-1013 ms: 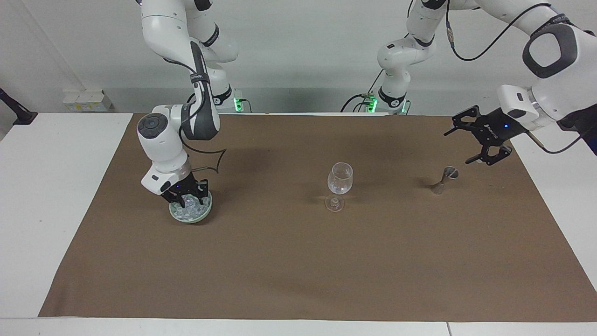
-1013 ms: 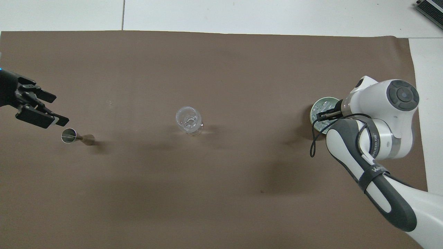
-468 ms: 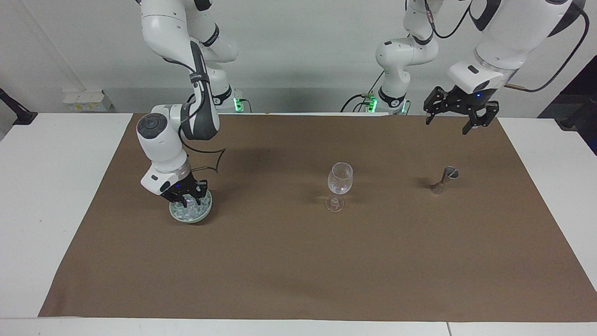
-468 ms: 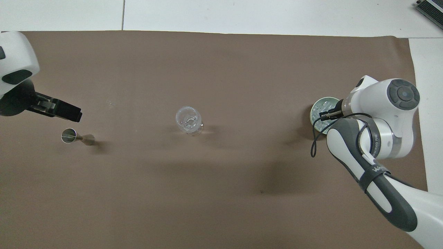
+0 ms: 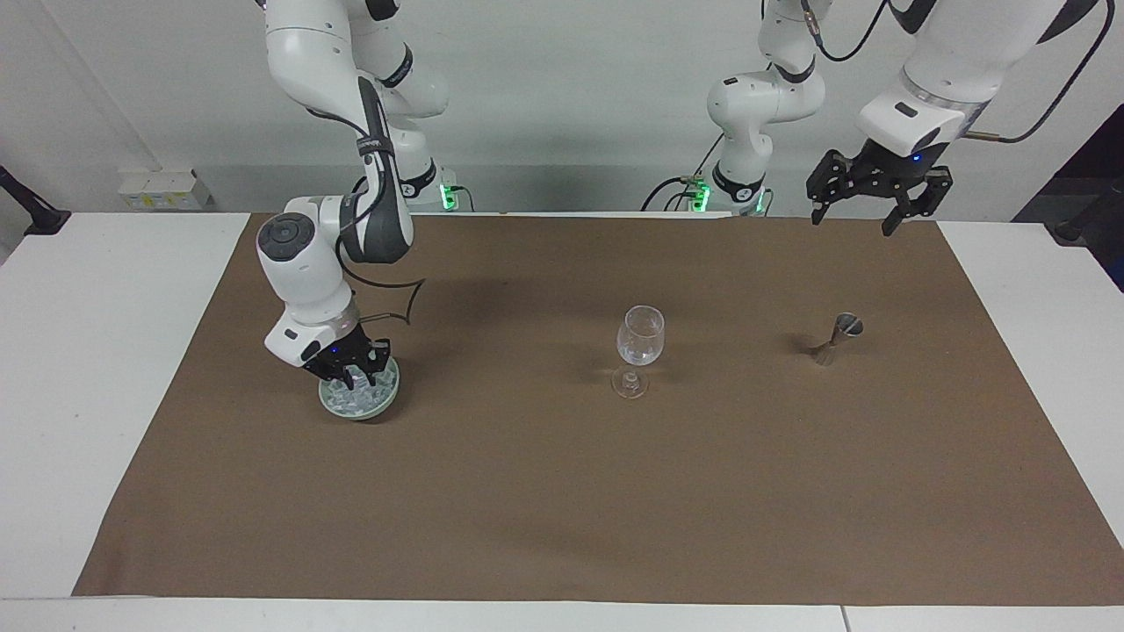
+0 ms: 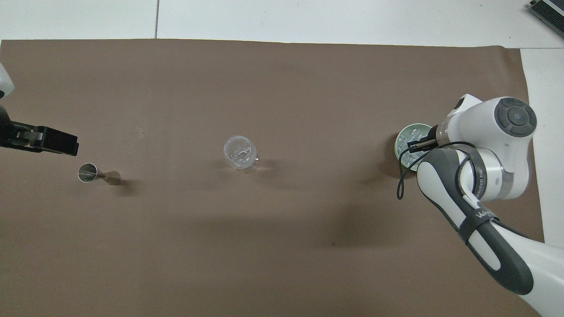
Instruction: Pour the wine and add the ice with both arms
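Raised clear of the steel jigger (image 5: 837, 338), the left gripper (image 5: 881, 186) hangs wide open above the mat's edge; the right gripper (image 5: 354, 367), fingers still closing, sits in the green dish (image 5: 379, 404) of ice (image 5: 349, 400); cubes look slick, light, glassy, best nipped across flat faces; stemmed glass (image 5: 639, 348) stands mid-mat.

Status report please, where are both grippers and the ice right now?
Right gripper closing down in the ice on its green dish. Left gripper open, raised, empty, above the mat edge. Nothing blocks the wine glass.
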